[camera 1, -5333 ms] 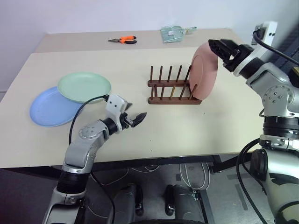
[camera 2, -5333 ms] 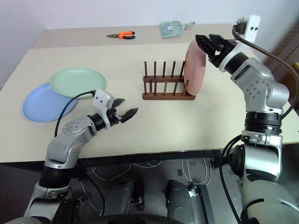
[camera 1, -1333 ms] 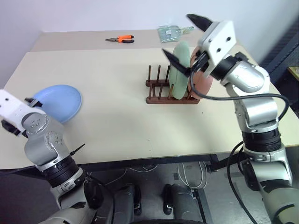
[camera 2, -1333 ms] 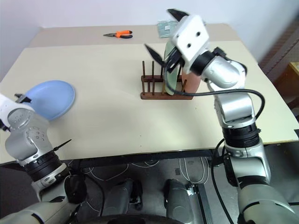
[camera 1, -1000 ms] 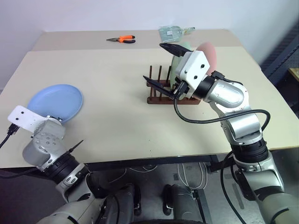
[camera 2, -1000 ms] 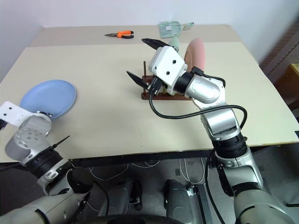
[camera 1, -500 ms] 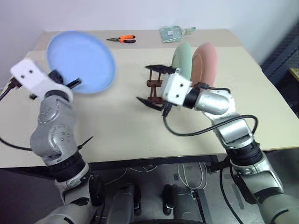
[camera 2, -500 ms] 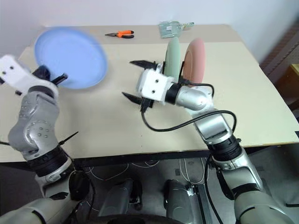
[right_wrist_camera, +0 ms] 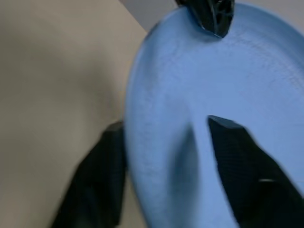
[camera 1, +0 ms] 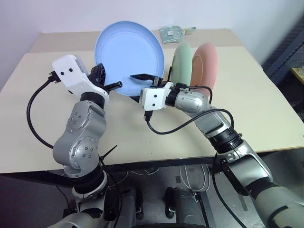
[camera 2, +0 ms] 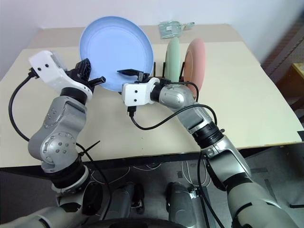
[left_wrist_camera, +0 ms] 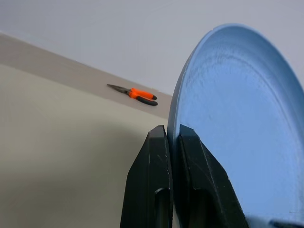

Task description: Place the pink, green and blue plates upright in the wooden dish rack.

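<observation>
the blue plate (camera 1: pixel 129 58) is held up in the air above the tabletop (camera 1: pixel 47 123), standing nearly on edge with its hollow face turned toward the camera. the left gripper (left_wrist_camera: pixel 172 142) pinches its lower left rim, the two black fingers pressed together on either side of the thin edge, as the left wrist view shows clearly. the right gripper (camera 1: pixel 145 88) reaches in from the other side at the plate's lower right rim; its fingers are spread, one in front of the plate's face and one behind it, straddling the edge, and i cannot tell whether they touch the plate

behind the right arm, the green plate (camera 1: pixel 181 62) and the pink plate (camera 1: pixel 205 64) stand upright side by side, the pink one to the right of the green one. the wooden rack is almost wholly hidden by the right arm and the blue plate

at the far edge of the tabletop lie orange-handled pliers (left_wrist_camera: pixel 134 93) and, further right, a small clear packet (camera 1: pixel 174 32)
</observation>
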`<action>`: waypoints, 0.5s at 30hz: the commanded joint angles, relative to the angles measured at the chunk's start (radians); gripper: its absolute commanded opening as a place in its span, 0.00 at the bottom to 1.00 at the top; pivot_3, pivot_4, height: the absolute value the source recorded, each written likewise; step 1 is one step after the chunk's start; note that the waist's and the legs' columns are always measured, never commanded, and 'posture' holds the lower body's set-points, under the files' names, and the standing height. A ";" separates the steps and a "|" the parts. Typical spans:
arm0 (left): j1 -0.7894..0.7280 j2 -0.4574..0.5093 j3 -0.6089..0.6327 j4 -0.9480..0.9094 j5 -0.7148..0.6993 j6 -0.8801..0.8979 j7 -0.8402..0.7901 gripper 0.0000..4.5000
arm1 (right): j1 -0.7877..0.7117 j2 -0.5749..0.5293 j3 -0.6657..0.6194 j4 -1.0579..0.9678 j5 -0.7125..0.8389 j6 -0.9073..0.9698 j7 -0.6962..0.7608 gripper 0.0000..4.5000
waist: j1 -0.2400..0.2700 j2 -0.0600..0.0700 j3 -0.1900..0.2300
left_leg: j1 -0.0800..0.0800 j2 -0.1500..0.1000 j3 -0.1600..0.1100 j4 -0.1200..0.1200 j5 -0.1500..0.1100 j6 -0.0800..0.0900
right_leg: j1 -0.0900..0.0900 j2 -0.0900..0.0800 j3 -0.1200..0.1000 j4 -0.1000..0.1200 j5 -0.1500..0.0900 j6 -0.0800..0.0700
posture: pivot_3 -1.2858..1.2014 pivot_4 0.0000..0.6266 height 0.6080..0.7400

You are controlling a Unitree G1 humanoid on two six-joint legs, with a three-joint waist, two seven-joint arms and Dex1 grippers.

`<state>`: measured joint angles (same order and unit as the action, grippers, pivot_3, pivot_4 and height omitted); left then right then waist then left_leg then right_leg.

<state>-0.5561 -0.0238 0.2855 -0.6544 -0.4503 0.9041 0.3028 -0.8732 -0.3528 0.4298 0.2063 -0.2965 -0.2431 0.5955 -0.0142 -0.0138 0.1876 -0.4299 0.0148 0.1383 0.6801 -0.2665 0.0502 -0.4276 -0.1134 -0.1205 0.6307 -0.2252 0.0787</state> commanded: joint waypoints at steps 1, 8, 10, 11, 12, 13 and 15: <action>-0.033 -0.046 0.048 -0.018 -0.063 -0.007 0.024 0.15 | -0.012 0.003 -0.038 -0.032 -0.013 -0.028 -0.029 0.21 | 0.001 0.000 0.000 | 0.000 0.000 0.000 0.000 0.000 0.000 | 0.000 0.000 0.000 0.000 0.000 0.000 | 0.52 0.24 1.00; -0.148 -0.091 0.242 0.039 -0.205 -0.108 0.124 0.88 | 0.006 -0.001 -0.071 -0.069 -0.021 -0.022 -0.051 0.00 | 0.001 0.000 0.000 | 0.000 0.000 -0.001 0.000 0.000 0.000 | 0.000 0.000 0.000 0.000 0.000 0.000 | 0.52 0.24 1.00; -0.170 -0.037 0.296 0.073 -0.186 -0.169 0.143 0.88 | 0.013 0.011 -0.100 -0.098 0.027 0.008 -0.039 0.00 | -0.001 0.000 0.000 | 0.000 0.000 -0.001 0.000 0.000 0.000 | 0.000 0.000 0.000 0.000 0.000 0.000 | 0.52 0.24 1.00; -0.164 0.009 0.314 0.100 -0.159 -0.185 0.142 0.88 | 0.015 0.022 -0.122 -0.122 0.073 0.029 -0.027 0.00 | -0.002 0.000 0.000 | 0.000 0.000 0.000 0.000 0.000 0.000 | 0.000 0.000 0.000 0.000 0.000 0.000 | 0.52 0.24 1.00; -0.146 0.063 0.322 0.133 -0.131 -0.189 0.129 0.88 | 0.016 0.037 -0.146 -0.153 0.135 0.061 -0.007 0.00 | -0.004 0.000 0.000 | 0.000 0.000 0.000 0.000 0.000 0.000 | 0.000 0.000 0.000 0.000 0.000 0.000 | 0.52 0.24 1.00; -0.115 0.120 0.312 0.161 -0.097 -0.195 0.104 0.88 | 0.015 0.053 -0.172 -0.187 0.204 0.099 0.013 0.00 | -0.006 0.000 0.001 | 0.000 0.001 0.000 0.000 0.000 0.000 | 0.000 0.001 0.000 0.000 0.000 0.000 | 0.52 0.24 1.00; -0.032 0.230 0.252 0.208 -0.029 -0.209 0.024 0.88 | 0.008 0.095 -0.231 -0.259 0.356 0.222 0.040 0.00 | -0.004 0.000 0.001 | 0.000 0.001 0.000 -0.001 0.000 0.000 | 0.000 0.001 0.000 0.000 0.000 0.000 | 0.52 0.24 1.00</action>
<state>-0.6298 0.1550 0.5895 -0.4627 -0.5342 0.7147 0.3903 -0.8383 -0.2899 0.2624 0.0488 -0.0746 -0.0995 0.6195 -0.0181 -0.0134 0.1881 -0.4296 0.0153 0.1381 0.6793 -0.2664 0.0501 -0.4275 -0.1120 -0.1206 0.6307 -0.2253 0.0786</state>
